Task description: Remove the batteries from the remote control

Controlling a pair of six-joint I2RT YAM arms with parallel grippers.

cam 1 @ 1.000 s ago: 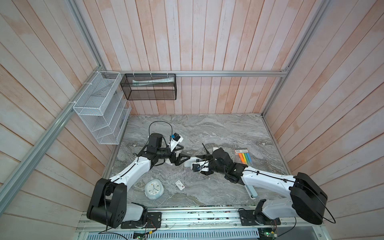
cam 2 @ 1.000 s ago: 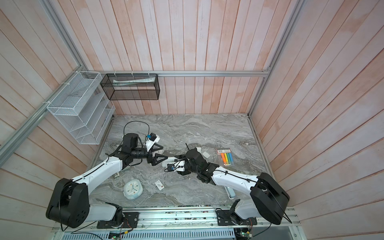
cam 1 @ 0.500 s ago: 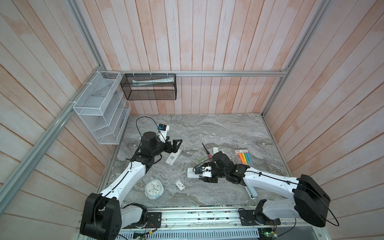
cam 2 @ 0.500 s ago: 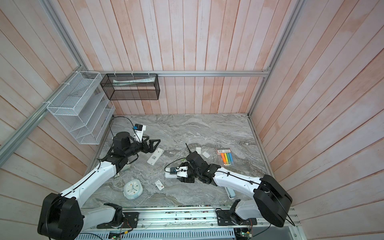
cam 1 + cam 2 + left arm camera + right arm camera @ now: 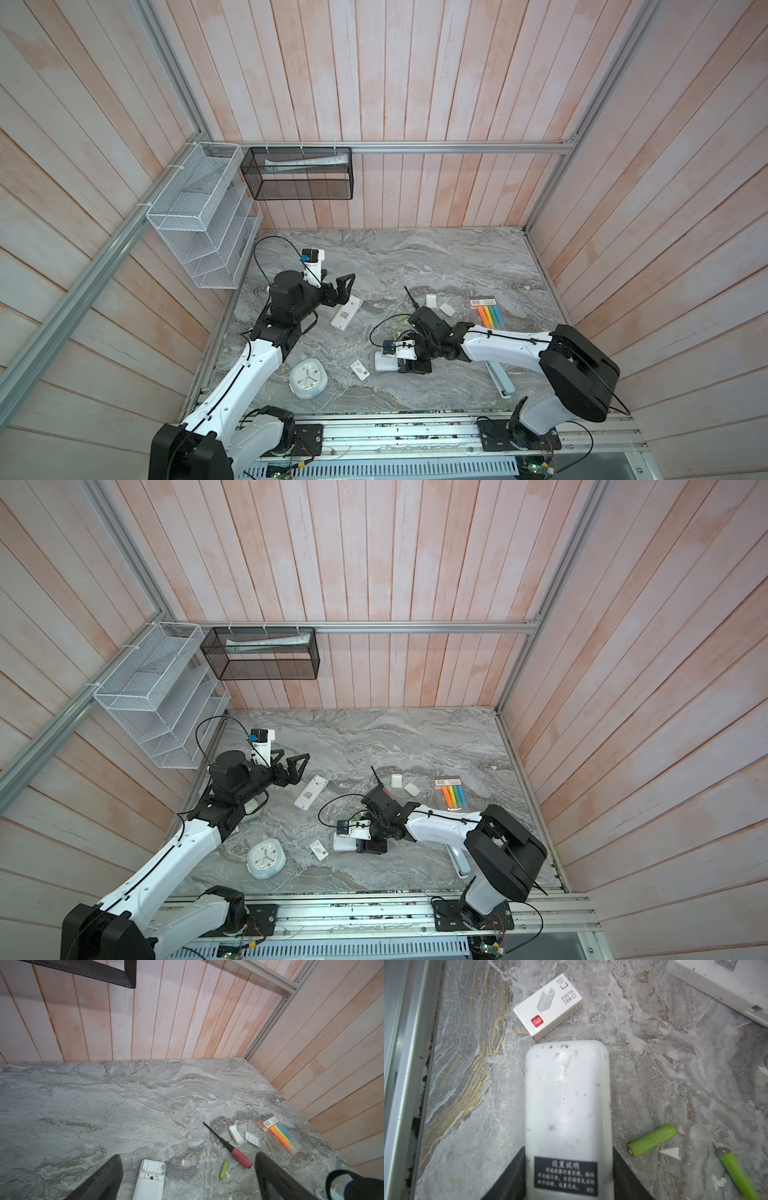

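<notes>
- white remote (image 5: pixel 566 1095): smooth plastic, faintly glossy, scuffed and dirt-specked
- tabletop (image 5: pixel 654 1064) under the remote: grey veined stone look, matt
- staple box (image 5: pixel 548 1008) just beside the remote: smooth printed card
- battery (image 5: pixel 652 1140) near the remote: green satin wrap
- walls (image 5: pixel 415 83): pale washed wood planks

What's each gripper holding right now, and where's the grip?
Right gripper clamps a white remote across its long side edges, at the end with the black label. Left gripper is open, holding nothing.

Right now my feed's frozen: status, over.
Left pincer open, empty. Right pincer shut on remote. Two batteries loose beside it. Staple box near its tip.
</notes>
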